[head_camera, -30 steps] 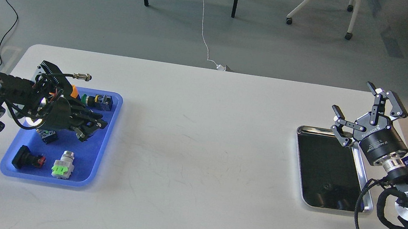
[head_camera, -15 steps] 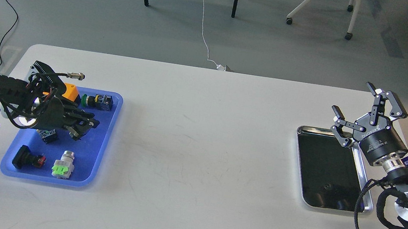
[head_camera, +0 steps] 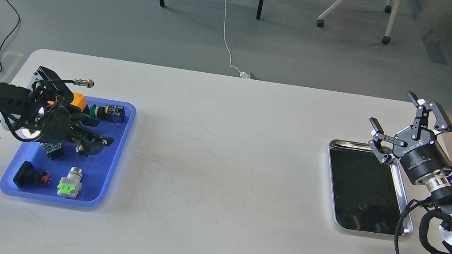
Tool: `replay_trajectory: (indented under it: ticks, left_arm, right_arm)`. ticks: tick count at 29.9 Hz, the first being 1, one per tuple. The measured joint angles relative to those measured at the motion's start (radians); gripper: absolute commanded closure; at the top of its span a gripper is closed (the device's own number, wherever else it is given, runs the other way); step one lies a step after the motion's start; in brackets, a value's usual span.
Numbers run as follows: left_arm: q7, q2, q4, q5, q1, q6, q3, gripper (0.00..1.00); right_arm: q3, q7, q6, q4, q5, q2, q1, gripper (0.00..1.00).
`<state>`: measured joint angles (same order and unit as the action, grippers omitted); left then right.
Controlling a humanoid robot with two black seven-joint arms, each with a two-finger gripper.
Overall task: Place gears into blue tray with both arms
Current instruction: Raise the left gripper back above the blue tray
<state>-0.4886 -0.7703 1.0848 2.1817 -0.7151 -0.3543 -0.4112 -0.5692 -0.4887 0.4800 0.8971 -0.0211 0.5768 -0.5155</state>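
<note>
The blue tray (head_camera: 110, 163) lies at the table's left end and holds several switch parts with orange, green and red bits. No tiny black gears can be made out anywhere in the head view. My left gripper (head_camera: 99, 138) hovers low over the tray's middle, pointing right, its fingers spread with nothing between them. At the table's right end, my right gripper (head_camera: 391, 108) stands open and empty above the far right corner of the silver tray (head_camera: 399, 195).
An orange-topped part (head_camera: 78, 101) and a green-and-blue part (head_camera: 108, 112) sit at the blue tray's far end. A black-and-red part (head_camera: 31, 175) and a green-and-silver part (head_camera: 70, 183) sit at its near end. The white table (head_camera: 222, 153) spans between the trays.
My left arm drew back slightly to the left over the blue tray, uncovering more of the orange-topped part, and its fingers spread wider. The right arm barely moved.
</note>
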Motion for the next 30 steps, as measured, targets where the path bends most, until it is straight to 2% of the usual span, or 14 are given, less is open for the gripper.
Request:
replay_trajectory:
  ticks: [6, 8, 11, 14, 18, 22, 28, 30]
  left_arm:
    - [0.000, 0.007, 0.105, 0.000, -0.011, 0.000, -0.074, 0.10]
    - [0.000, 0.021, 0.140, -0.013, -0.015, 0.000, -0.086, 0.07]
    - [0.000, 0.049, 0.183, -0.205, -0.015, 0.017, -0.100, 0.07]
    - [0.000, 0.084, 0.221, -0.488, 0.001, 0.070, -0.101, 0.06]
    - [0.000, 0.161, 0.235, -0.883, 0.063, 0.159, -0.112, 0.02]
    - [0.000, 0.256, 0.232, -1.182, 0.155, 0.230, -0.205, 0.02]
    - [0.000, 0.416, 0.219, -1.281, 0.337, 0.251, -0.443, 0.02]
    - [0.034, 0.451, 0.216, -1.289, 0.378, 0.251, -0.508, 0.02]
  right_arm:
    - [0.000, 0.000, 0.000, 0.000, 0.000, 0.000, 0.000, 0.04]
    - [0.000, 0.000, 0.000, 0.000, 0.000, 0.000, 0.000, 0.04]
    - [0.000, 0.000, 0.001, 0.000, 0.000, 0.001, 0.000, 0.04]
    - [0.003, 0.000, 0.003, 0.001, 0.001, 0.002, 0.000, 0.04]
    - [0.004, 0.000, 0.003, 0.003, 0.002, 0.003, 0.000, 0.04]
    - [0.006, 0.000, 0.004, 0.004, 0.004, 0.003, -0.002, 0.04]
    - [0.019, 0.000, 0.007, 0.013, 0.056, 0.023, -0.003, 0.03]
    - [0.026, 0.000, 0.008, 0.031, 0.125, 0.046, -0.009, 0.03]
